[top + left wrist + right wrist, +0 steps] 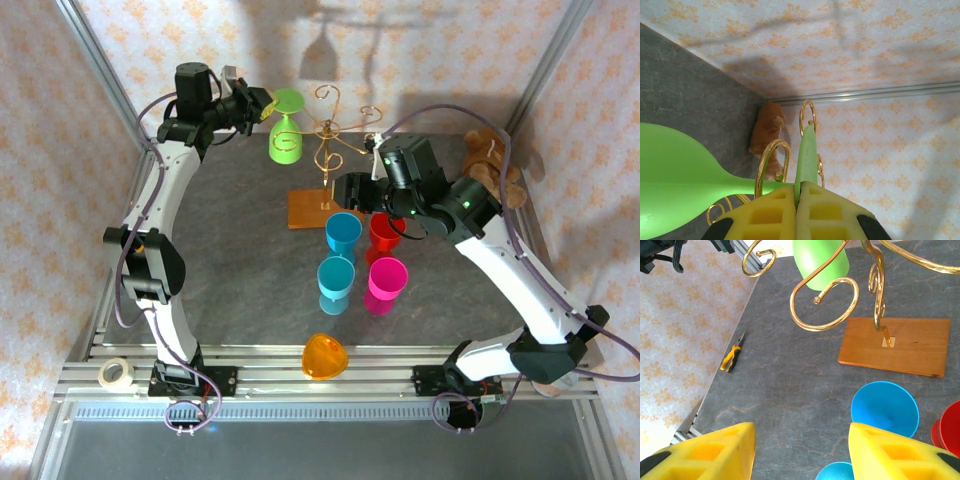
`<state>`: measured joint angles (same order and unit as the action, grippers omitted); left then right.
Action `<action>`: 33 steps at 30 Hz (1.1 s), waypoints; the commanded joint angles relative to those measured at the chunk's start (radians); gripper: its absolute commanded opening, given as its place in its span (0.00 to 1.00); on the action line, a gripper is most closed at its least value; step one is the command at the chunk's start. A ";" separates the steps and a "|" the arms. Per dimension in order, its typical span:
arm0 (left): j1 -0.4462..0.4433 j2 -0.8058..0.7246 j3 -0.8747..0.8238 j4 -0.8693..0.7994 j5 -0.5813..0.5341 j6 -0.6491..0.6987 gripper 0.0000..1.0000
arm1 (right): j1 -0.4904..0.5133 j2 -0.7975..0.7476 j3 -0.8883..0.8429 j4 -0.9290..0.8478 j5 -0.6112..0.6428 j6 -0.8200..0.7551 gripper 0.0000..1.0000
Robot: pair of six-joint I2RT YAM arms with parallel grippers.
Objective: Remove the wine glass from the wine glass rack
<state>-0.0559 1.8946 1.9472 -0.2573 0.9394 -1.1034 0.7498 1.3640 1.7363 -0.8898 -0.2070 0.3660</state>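
Glass — green, hung upside down off left side of rack, foot clamped between shut pads of left gripper. Just right of rack's post, right gripper — held agape, empty.

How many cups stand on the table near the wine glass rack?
4, clustered: far blue cup beside red cup; near blue cup beside pink cup. The right arm partly covers the red one.
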 commanded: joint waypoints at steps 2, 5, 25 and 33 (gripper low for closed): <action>0.015 -0.038 -0.007 0.063 0.015 -0.013 0.00 | -0.004 -0.013 -0.005 0.011 0.006 0.007 0.51; 0.017 -0.037 -0.002 0.057 0.013 -0.016 0.00 | -0.004 -0.012 -0.005 0.013 0.001 0.009 0.51; 0.015 0.007 0.127 -0.094 -0.013 0.073 0.00 | -0.004 0.000 0.002 0.011 -0.002 0.008 0.51; -0.009 0.074 0.200 -0.161 -0.008 0.106 0.00 | -0.004 -0.001 0.003 0.006 0.006 0.007 0.51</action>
<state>-0.0502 1.9377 2.1021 -0.3729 0.9276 -1.0382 0.7498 1.3640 1.7363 -0.8898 -0.2100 0.3664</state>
